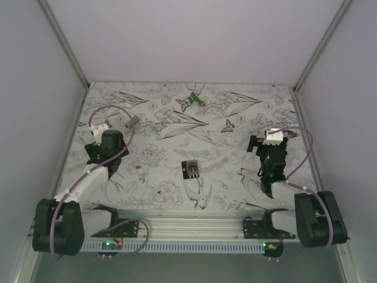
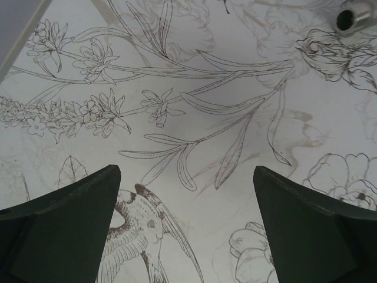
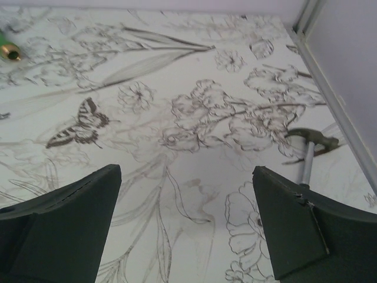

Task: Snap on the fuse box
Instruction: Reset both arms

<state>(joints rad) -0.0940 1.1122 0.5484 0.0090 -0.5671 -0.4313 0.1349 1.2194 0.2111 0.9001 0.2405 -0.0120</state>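
The fuse box (image 1: pixel 189 169) is a small black square block with tiny coloured fuses on its top face. It lies flat on the flower-printed table, midway between the two arms, and shows in neither wrist view. My left gripper (image 1: pixel 108 147) hovers over the table well left of it; in the left wrist view (image 2: pixel 187 171) its jaws stand wide apart and empty over a printed bird. My right gripper (image 1: pixel 268 150) is well right of the box; in the right wrist view (image 3: pixel 187 171) it is open and empty over printed flowers.
A green-and-white tool (image 1: pixel 193 100) lies at the far middle of the table; its tip shows in the right wrist view (image 3: pixel 9 52). A metal cable end (image 2: pixel 352 17) lies ahead of the left gripper. Side walls and frame rails (image 3: pixel 330 76) enclose the table.
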